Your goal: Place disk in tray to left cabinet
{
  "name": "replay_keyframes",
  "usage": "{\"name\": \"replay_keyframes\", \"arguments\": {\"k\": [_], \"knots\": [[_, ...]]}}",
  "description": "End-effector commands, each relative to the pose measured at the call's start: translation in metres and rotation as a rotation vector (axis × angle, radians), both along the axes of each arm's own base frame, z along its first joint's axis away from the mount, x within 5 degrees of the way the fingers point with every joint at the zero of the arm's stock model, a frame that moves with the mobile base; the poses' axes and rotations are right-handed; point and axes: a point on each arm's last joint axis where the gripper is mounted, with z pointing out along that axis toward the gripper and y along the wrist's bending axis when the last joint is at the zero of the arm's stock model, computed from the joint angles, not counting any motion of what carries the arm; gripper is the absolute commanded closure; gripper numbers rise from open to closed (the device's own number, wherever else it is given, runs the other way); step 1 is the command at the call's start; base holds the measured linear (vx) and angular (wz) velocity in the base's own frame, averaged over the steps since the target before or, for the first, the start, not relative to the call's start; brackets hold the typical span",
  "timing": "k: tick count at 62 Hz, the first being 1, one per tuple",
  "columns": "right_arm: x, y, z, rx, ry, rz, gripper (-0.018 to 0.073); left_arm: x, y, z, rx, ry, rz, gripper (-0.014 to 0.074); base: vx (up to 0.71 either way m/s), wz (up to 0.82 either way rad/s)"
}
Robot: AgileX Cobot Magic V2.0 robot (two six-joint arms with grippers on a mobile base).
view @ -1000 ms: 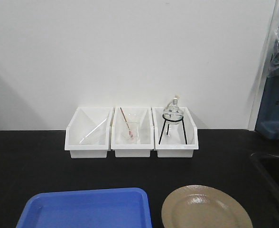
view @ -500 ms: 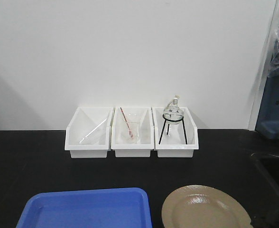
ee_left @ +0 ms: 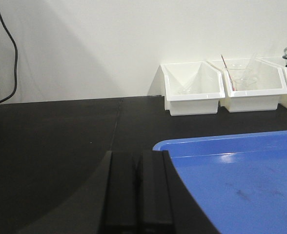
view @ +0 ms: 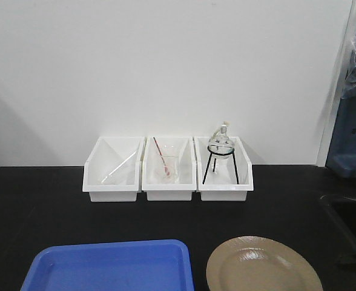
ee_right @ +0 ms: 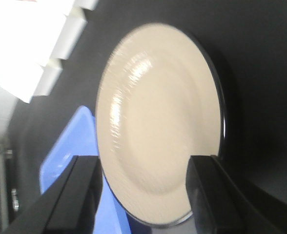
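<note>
**A:** Where's the disk (view: 263,268)?

**B:** Flat on the black table (view: 39,200) at the near edge. It's just right of the tray (view: 108,270) and not yet in it.

**A:** How will it handle?

**B:** It's stiff and glazed, so probably slippery and breakable, and I'd guess middling weight. Lying flat, it offers only the thin rim. I'd take its right side, away from the tray.

**A:** Grippers?

**B:** The right gripper (ee_right: 146,165) has its jaws spread wide, framing the disk and holding nothing. The left gripper (ee_left: 137,190) has its jaws pressed together, empty, just off the tray's left corner.

**A:** And the containers?

**B:** The tray is bare. Three white bins (view: 169,191) stand at the far wall. The left one holds clear glass I can't name. The middle has a beaker (view: 166,168) with a red rod (view: 158,153), and the right a flask (view: 220,142) on a black stand (view: 220,156). The left cabinet isn't in view.
</note>
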Motion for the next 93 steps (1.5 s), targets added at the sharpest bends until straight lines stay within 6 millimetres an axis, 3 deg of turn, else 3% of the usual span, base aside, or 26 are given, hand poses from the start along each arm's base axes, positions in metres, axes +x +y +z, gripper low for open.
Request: {"name": "replay_keyframes", "arguments": {"k": [1, 35, 61, 80, 93], "knots": [[0.003, -0.008, 0.013, 0.029, -0.105, 0.03, 0.0118, -0.001, 0.0, 0.002, -0.01, -0.077, 0.002, 0.0603, 0.0, 0.0], [0.02, -0.024, -0.058, 0.082, 0.036, 0.102, 0.0118, -0.001, 0.0, 0.002, -0.01, -0.077, 0.002, 0.0603, 0.0, 0.0], [0.031, -0.027, -0.084, 0.145, 0.012, 0.069, 0.0118, -0.001, 0.0, 0.002, -0.01, -0.077, 0.002, 0.0603, 0.0, 0.0], [0.05, 0.008, -0.089, 0.17, -0.05, 0.106, 0.0118, -0.001, 0.0, 0.002, -0.01, -0.077, 0.002, 0.0603, 0.0, 0.0], [0.06, 0.03, -0.103, 0.184, -0.033, 0.116, 0.015, -0.001, 0.0, 0.002, -0.01, -0.077, 0.002, 0.0603, 0.0, 0.0]]}}
